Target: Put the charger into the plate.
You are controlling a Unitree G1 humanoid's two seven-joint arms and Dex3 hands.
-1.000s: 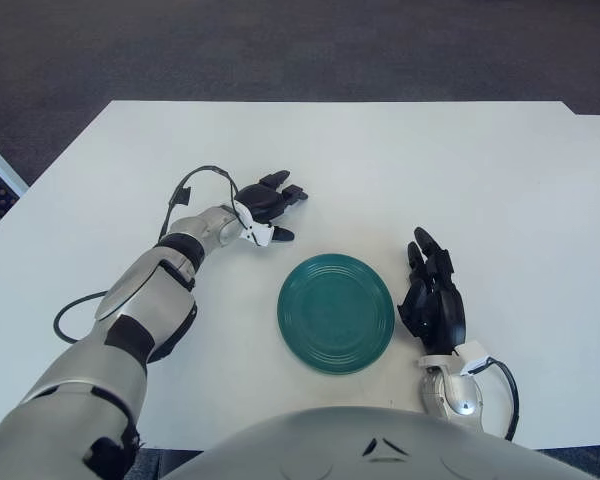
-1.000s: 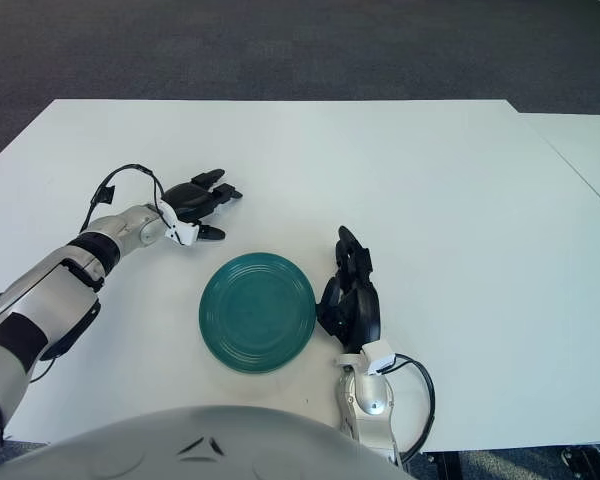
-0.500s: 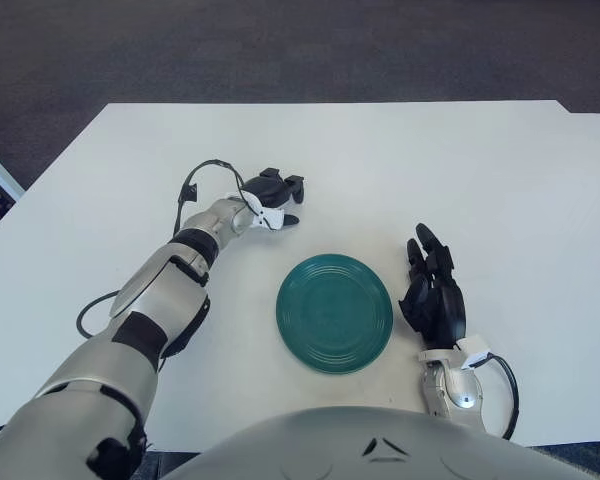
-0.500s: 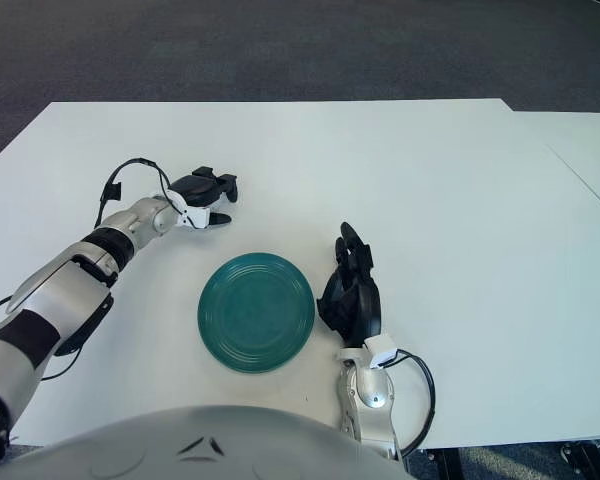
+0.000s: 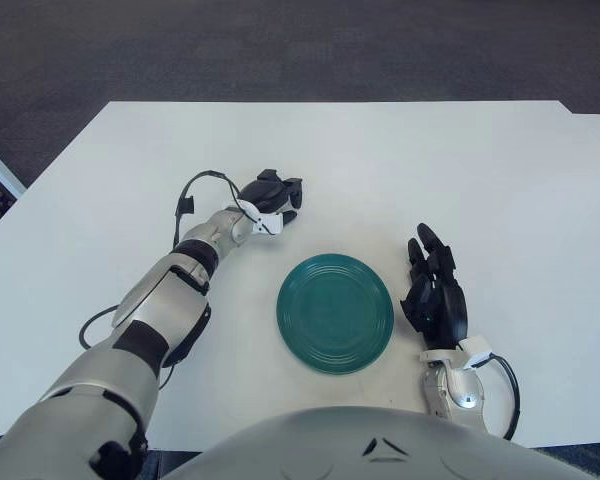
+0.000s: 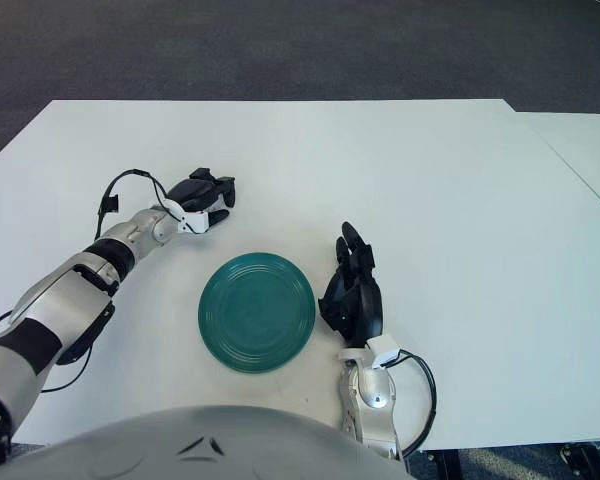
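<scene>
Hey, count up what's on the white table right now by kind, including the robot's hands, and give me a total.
Plates: 1, the green plate
Robot hands: 2, the left hand beyond the plate's left side, the right hand beside the plate on its right
Chargers: 0 visible as a separate item
Total: 3

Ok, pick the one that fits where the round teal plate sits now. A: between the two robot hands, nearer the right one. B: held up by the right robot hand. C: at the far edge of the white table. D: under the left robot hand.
A: the round teal plate lies flat on the white table, with the right robot hand just beside it and the left robot hand up and to its left.
</scene>
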